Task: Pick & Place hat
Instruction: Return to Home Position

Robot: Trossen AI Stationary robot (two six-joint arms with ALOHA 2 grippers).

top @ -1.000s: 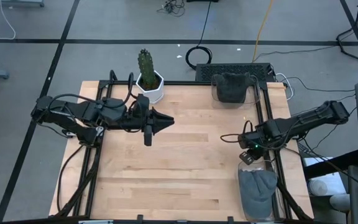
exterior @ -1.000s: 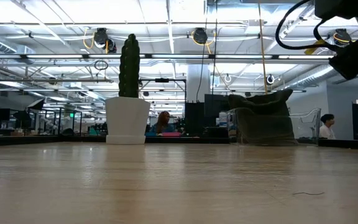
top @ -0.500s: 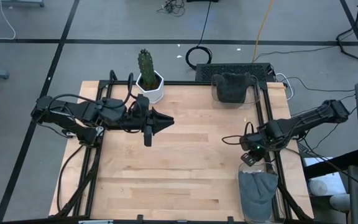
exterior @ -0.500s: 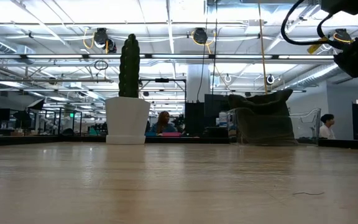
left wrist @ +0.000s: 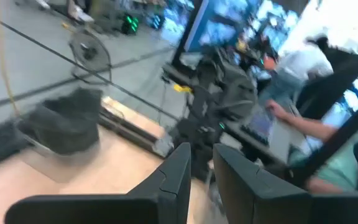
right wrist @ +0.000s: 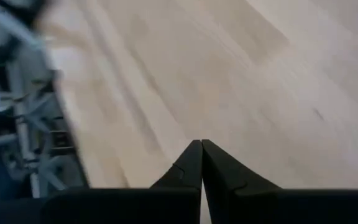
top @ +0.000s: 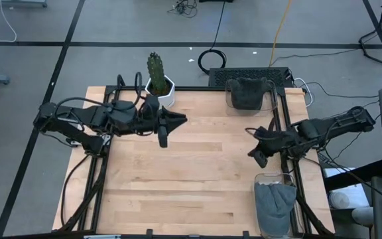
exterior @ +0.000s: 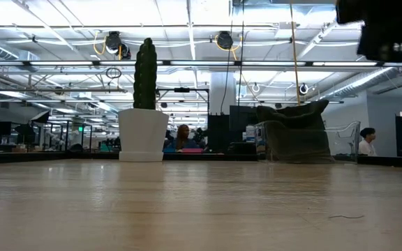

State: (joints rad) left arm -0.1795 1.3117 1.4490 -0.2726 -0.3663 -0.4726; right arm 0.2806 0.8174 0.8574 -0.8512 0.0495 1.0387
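Note:
A grey hat lies in a clear bin at the table's near right corner. A dark hat sits in a second clear bin at the far edge. My right gripper is shut and empty. It hovers above the table just past the grey hat's bin, and appears high at the right of the low view. My left gripper hangs over the far left part of the table, near the cactus, pointing right. A narrow gap shows between its fingers and it holds nothing.
A cactus in a white pot stands at the far edge, left of the dark hat's bin. Black frame rails run along both sides of the table. A person sits at a desk beyond the right side.
My right gripper has drawn back from above the grey hat's bin toward the far edge and slightly left, turning to point out over the table; it stays shut. My left gripper has shifted a little toward the far edge and right. The grey hat stays in its bin.

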